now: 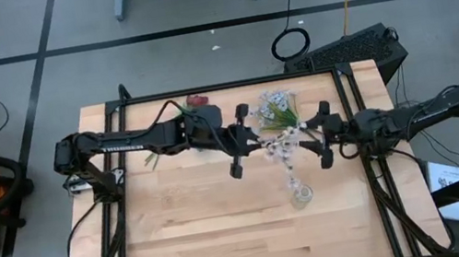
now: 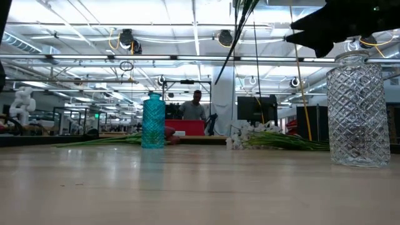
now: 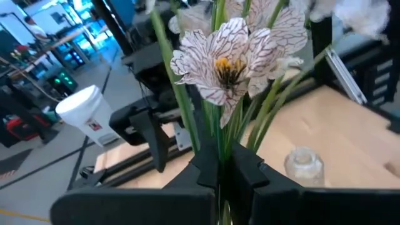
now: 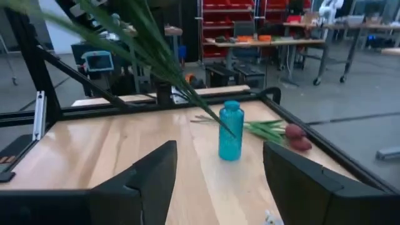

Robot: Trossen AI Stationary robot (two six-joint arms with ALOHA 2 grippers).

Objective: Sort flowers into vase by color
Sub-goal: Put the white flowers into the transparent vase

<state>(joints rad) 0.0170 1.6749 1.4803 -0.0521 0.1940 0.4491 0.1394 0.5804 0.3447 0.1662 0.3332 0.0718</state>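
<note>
A pale wooden worktop (image 1: 228, 231) is seen from above, with two dark robot arms reaching in from either side.

The left gripper (image 1: 236, 154) is near the middle of the worktop, its fingers clamped tightly on the green stems of a white artificial flower spray (image 3: 231, 59). In the left wrist view, veined white petals with a yellow centre stand directly above those fingers. The spray hangs in the air above the worktop, close to a clear cut-glass vase (image 1: 300, 195), which stands upright and appears not yet to hold any stems.

The right gripper (image 1: 322, 139) is just beside the spray on the other side, its fingers apart and holding nothing.

More white sprays (image 1: 275, 110) lie in a loose heap toward the back of the worktop. A blue glass bottle vase (image 4: 230, 131) stands upright near the back left, with dark red tulip-like flowers (image 4: 295, 136) lying just beside it.

The step in hand is probably passing the held white stems to the right gripper. To do it well, the left arm should hold the stems steady while the right gripper closes on them. The left fingers should part only once the right ones hold the stems firmly. The clear vase looks light, so a sideways nudge could tip it.
</note>
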